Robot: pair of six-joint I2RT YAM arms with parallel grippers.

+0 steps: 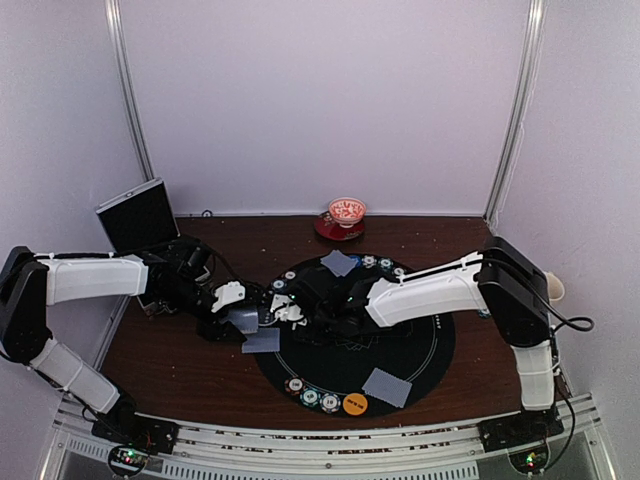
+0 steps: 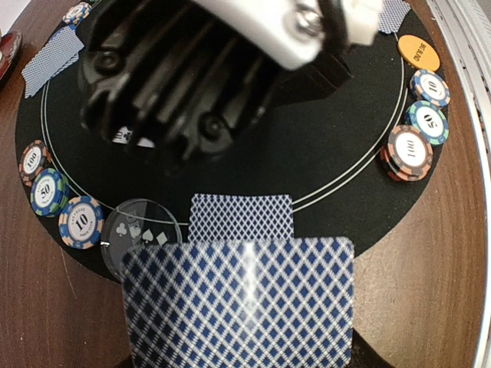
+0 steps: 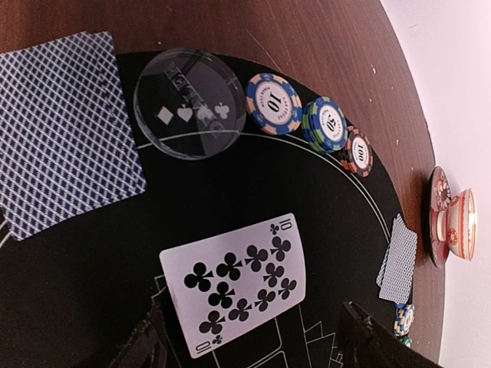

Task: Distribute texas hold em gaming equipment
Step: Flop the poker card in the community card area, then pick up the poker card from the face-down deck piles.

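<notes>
Black mat (image 1: 440,345) with white lines covers the middle of the brown table (image 1: 170,370), and the deal on it looks well along. The ten of clubs (image 3: 234,280) lies face up and flat near the mat's centre. The fingers of the right claw (image 3: 253,343) stand spread wide to either side of it and touch nothing — the card is free.

The left claw (image 1: 240,315) is pressed together on the deck (image 2: 238,299), holding it back-up just over the mat's left edge. Its own fingers are hidden behind the cards in the wrist view.

Just inside that edge lie the left-edge cards (image 2: 242,217), face down. Beside them are a clear disc (image 2: 142,230) printed with suit marks and three chip stacks (image 2: 47,192) following the rim. The far-edge cards (image 1: 338,263) and near-edge cards (image 1: 387,385) are face down too, the near ones beside an orange disc (image 1: 354,403) and more chips.

Three seats seem served, so the step in hand is probably the face-up board in the centre, with its first card down.

Next, the right claw should rise straight up so it does not drag the ten, then cross to the deck. There it must pinch the top card alone — thin and slick, so a shallow grip at a free edge — with the left claw holding the deck level. That card would go beside the ten, not over it.
</notes>
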